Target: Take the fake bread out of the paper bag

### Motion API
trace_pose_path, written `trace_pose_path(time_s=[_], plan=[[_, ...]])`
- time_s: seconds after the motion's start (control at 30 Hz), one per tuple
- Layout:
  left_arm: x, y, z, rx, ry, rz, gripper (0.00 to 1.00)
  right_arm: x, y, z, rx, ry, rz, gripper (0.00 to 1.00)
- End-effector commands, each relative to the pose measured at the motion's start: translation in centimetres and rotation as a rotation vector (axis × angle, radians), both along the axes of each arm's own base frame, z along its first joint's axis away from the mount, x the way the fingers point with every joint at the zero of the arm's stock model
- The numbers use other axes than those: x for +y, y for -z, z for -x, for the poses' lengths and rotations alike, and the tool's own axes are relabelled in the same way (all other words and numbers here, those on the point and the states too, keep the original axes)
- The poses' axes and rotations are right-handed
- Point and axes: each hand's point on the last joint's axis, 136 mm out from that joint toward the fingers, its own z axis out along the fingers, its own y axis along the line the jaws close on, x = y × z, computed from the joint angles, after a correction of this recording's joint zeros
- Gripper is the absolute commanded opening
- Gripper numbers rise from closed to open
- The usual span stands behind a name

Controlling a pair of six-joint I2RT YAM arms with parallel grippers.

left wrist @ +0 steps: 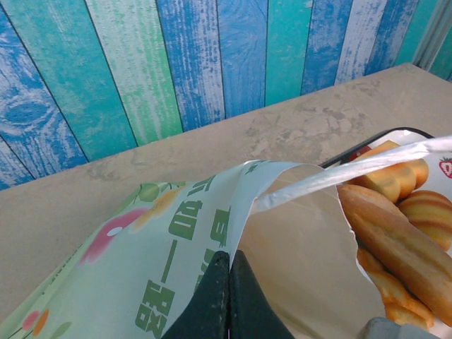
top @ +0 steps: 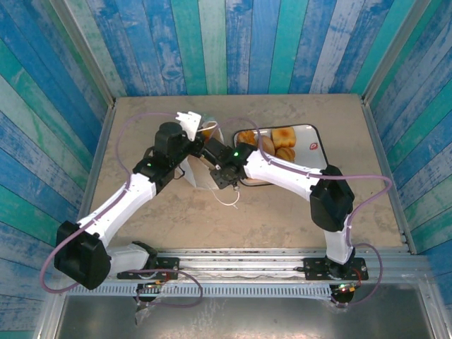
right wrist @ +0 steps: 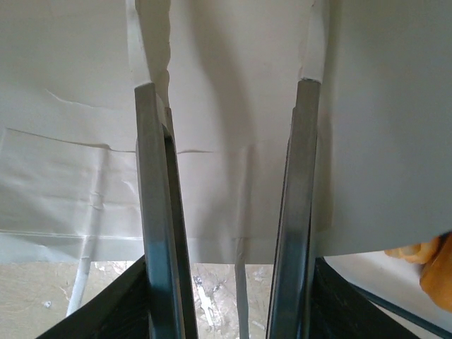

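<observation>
The paper bag (top: 189, 169) stands left of the table's middle; in the left wrist view its outside (left wrist: 176, 240) is pale with green lettering and a flower print. My left gripper (left wrist: 228, 263) is shut on the bag's rim and holds it up; from above it (top: 191, 121) sits at the bag's far side. My right gripper (right wrist: 227, 86) is open, its fingers (right wrist: 150, 176) spread against the bag's white paper (right wrist: 226, 141) with nothing between them. Several pieces of fake bread (top: 275, 145) lie on a tray, golden rolls and a long loaf (left wrist: 395, 236). What is inside the bag is hidden.
The white tray (top: 311, 161) with a dark rim (left wrist: 367, 141) and a red logo lies right of the bag, close to my right arm. A loose white handle loop (top: 229, 199) trails on the tan tabletop (top: 296, 219). Blue-green plank walls enclose the table.
</observation>
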Motion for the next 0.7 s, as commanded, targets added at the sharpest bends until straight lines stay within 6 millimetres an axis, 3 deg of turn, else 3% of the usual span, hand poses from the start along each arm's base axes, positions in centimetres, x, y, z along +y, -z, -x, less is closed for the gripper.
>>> trace_pose_path(time_s=[0.0,0.4,0.67], plan=[[-0.7,-4.3,-0.1,-0.109,0.026,0.067,0.00,0.1,-1.3,0.0,-0.028,0.030,-0.037,0.49],[-1.7,-4.4,0.8,-0.115,0.101,0.081,0.00,1.7,-1.3,-1.7,-0.064,0.017,-0.025,0.51],[-2.0,-4.7,0.9,-0.117,0.121,0.085,0.00,1.3,-0.8,-2.6,-0.093,0.056,0.015,0.52]])
